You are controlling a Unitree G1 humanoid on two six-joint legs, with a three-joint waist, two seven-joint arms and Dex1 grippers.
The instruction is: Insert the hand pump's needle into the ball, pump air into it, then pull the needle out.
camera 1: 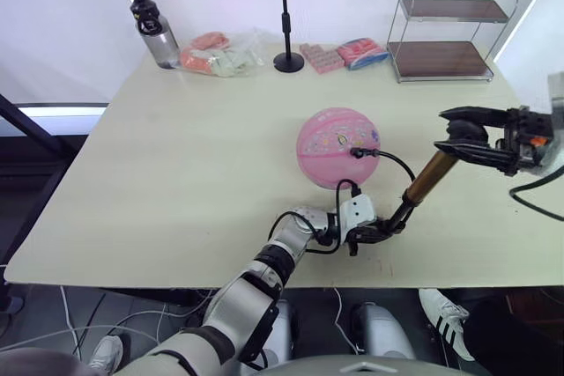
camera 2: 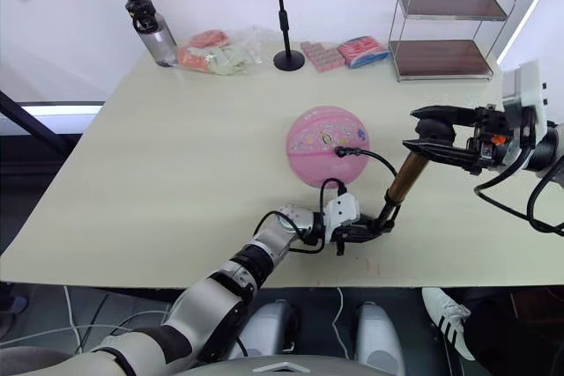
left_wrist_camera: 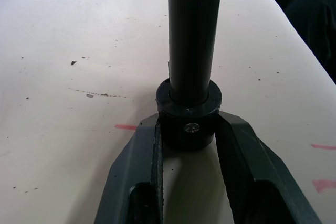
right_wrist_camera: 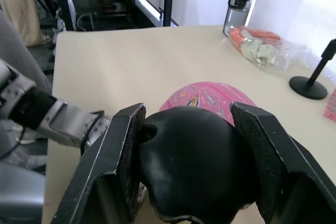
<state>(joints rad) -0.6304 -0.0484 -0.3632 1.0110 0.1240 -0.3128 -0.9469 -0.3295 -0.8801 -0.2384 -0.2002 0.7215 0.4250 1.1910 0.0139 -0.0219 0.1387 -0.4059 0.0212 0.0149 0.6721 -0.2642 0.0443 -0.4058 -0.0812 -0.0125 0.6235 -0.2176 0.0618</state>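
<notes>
The pumping step appears to be in hand: the needle end of the black hose [camera 1: 388, 161] already sits at the valve on the ball [camera 1: 338, 147], though the needle itself is too small to make out.

Taking the ball as landmark and going left to right: the left gripper [camera 1: 377, 232] lies on the table just in front of the ball and a little to its right, its two fingers [left_wrist_camera: 142, 161] closed around the black bottom cap of the hand pump [camera 1: 429, 178], pinning that end down. The pump's bronze barrel slants up and away to the right of the ball. At its top, the right gripper [camera 1: 480, 136] has its fingers [right_wrist_camera: 118, 150] part open, clamped on either side of the black T-handle [right_wrist_camera: 189, 166].

Next, in my judgement, the right arm must drive the handle along the barrel's axis while the left keeps the base fixed.
</notes>
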